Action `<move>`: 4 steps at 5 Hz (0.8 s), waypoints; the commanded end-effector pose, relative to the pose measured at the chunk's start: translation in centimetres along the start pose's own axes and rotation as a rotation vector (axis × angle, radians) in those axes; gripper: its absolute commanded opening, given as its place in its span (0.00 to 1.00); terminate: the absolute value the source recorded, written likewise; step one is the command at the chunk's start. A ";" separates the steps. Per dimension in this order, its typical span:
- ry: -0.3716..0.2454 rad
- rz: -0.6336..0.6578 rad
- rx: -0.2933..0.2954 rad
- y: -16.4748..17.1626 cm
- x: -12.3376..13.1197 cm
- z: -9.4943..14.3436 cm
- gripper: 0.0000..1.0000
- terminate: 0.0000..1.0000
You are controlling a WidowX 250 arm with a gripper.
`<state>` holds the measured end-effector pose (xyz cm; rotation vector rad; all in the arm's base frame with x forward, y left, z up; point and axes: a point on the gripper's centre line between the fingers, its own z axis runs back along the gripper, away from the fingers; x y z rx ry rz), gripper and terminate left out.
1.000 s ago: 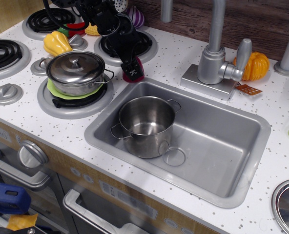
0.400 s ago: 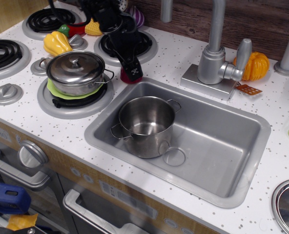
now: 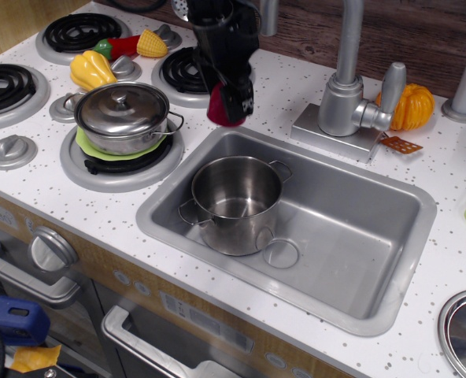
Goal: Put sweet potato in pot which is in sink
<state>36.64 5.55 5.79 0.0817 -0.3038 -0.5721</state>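
My black gripper is shut on the dark red-magenta sweet potato and holds it in the air above the counter, just past the sink's far left corner. The tall steel pot with wire loop handles stands upright and empty in the left part of the silver-grey sink. The gripper is behind the pot and higher than it.
A squat lidded steel pot sits on the front burner over a green plate. A yellow squash and toy corn lie by the back burners. The faucet and an orange pumpkin stand behind the sink.
The gripper has closed on the sweet potato, lifted it off the counter and moved right, toward the sink. The arm now stands more upright.
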 end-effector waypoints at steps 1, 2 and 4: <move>-0.060 0.038 0.094 -1.6 -0.5 1.5 1.00 0.00; -0.100 0.040 0.083 -1.9 -0.8 0.9 1.00 0.00; -0.100 0.040 0.083 -1.9 -0.8 0.9 1.00 1.00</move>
